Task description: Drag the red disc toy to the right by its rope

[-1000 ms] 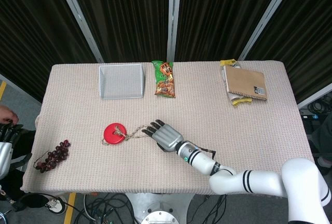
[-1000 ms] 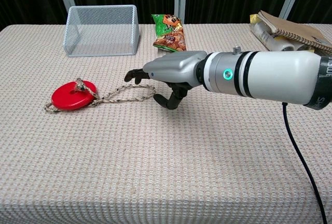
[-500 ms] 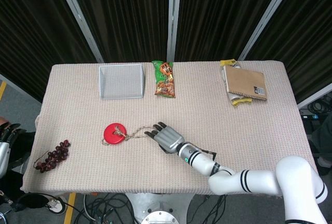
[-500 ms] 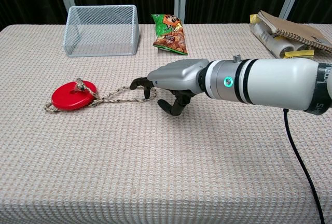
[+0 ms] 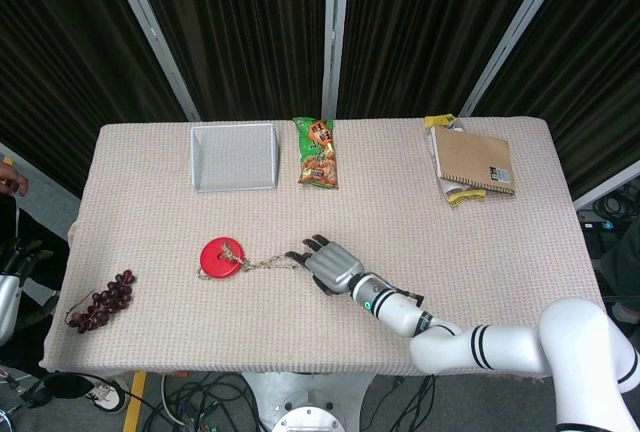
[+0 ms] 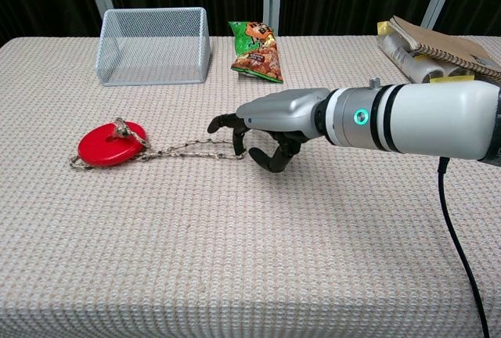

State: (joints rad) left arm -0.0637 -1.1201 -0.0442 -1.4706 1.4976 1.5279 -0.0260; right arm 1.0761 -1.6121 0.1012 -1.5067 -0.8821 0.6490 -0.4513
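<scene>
Right hand (image 6: 274, 123) lies low over the table's middle, its dark fingers (image 6: 227, 125) curled down onto the near end of the rope (image 6: 188, 149); the loop's end sits under the fingertips and appears hooked by them, though the exact hold cannot be made out. The rope runs nearly straight leftward from the hand to the red disc toy (image 5: 219, 257), which lies flat on the table's left-centre, with a knot on top and a short tail of rope past its left edge.

To the right of the hand the cloth is open all the way to the table's right edge, with only the robot's own silver forearm (image 6: 415, 119) crossing it in the chest view. The front edge runs close below the arm in the head view.

A beige woven cloth (image 5: 480, 252) covers the whole tabletop. Behind it hang dark curtains divided by pale slanted posts, and cables lie on the floor below the front edge.

One wire mesh basket (image 5: 234, 156) stands at the back left. One green snack packet (image 5: 317, 153) lies just right of it. One brown spiral notebook (image 5: 473, 160) rests on a yellow-and-white packet at the back right. One bunch of dark grapes (image 5: 101, 301) lies near the front left corner, well apart from the disc.

Left hand (image 5: 14, 260) shows only partly at the left frame edge, off the table; it is open.
</scene>
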